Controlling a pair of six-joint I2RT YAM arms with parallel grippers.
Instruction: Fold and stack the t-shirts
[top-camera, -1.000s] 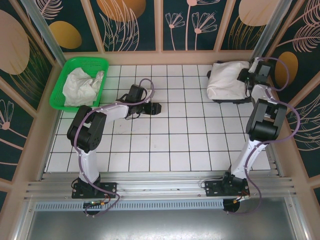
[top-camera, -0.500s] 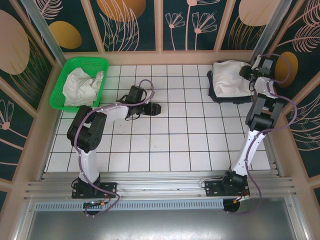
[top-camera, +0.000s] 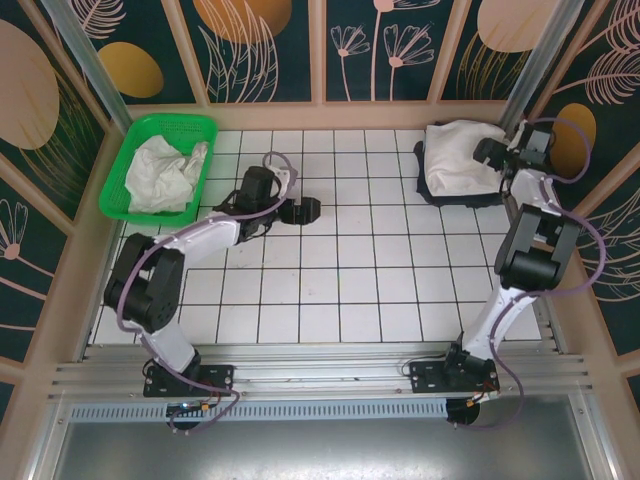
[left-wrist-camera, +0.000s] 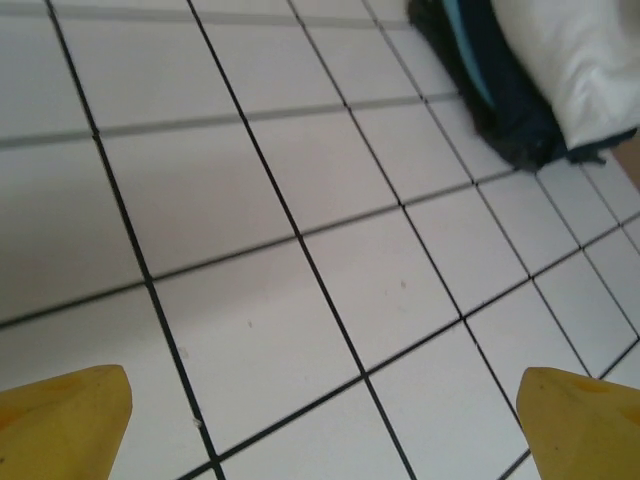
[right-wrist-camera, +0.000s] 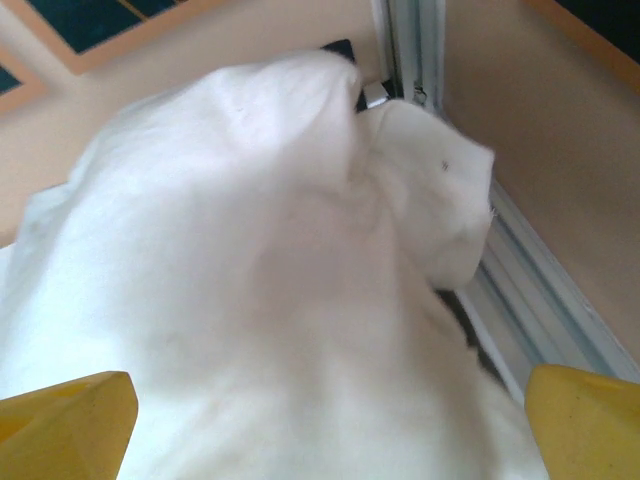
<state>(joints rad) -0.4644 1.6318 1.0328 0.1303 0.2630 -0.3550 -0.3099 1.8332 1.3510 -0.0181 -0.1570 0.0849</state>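
Note:
A folded off-white t-shirt (top-camera: 455, 158) lies on a dark navy t-shirt (top-camera: 440, 199) in the far right corner. My right gripper (top-camera: 492, 152) hovers at the stack's right edge, open. In the right wrist view its yellow fingertips (right-wrist-camera: 65, 420) are spread wide over the white t-shirt (right-wrist-camera: 260, 280). A crumpled off-white t-shirt (top-camera: 165, 172) fills the green basket (top-camera: 205, 125). My left gripper (top-camera: 300, 210) is open, well above bare tiles at mid-table. The left wrist view has the stack at its top right, the navy t-shirt (left-wrist-camera: 500, 100) under the white t-shirt (left-wrist-camera: 575, 55).
The white tiled table (top-camera: 340, 280) is walled on three sides by patterned panels. The stack sits tight against the back wall and the right corner post (right-wrist-camera: 420, 50). The basket stands in the far left corner.
The left arm's elbow swung out to the left and its gripper shifted slightly toward the back. The right gripper drew back to the right as the white t-shirt settled nearer the back wall.

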